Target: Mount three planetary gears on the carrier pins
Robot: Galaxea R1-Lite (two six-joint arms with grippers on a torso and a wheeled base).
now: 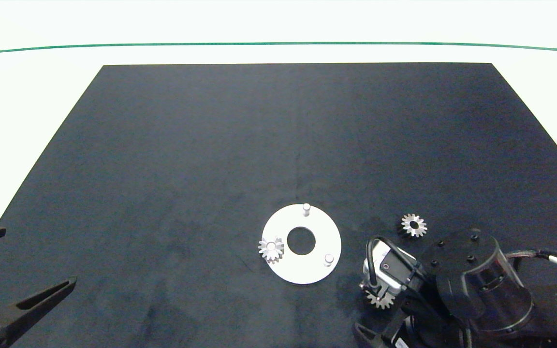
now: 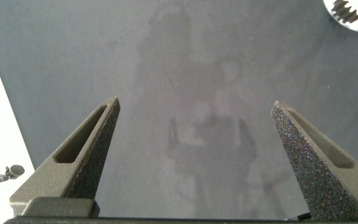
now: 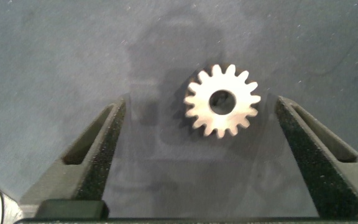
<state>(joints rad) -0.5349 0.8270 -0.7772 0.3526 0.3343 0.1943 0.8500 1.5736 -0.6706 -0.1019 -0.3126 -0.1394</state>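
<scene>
One silver gear on carrier pin; two flat on mat.

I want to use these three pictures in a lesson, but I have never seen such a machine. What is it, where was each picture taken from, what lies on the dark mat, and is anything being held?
It is a robot with two arms, each ending in a two-fingered gripper. The head view looks down from above; the other two come from cameras on the wrists. On the dark mat lies a white disc with three upright pins. One small silver gear already sits on a pin. A second gear lies loose. The right gripper is open over a third gear, not gripping it. The left gripper waits open at the mat's left edge, holding nothing.
</scene>
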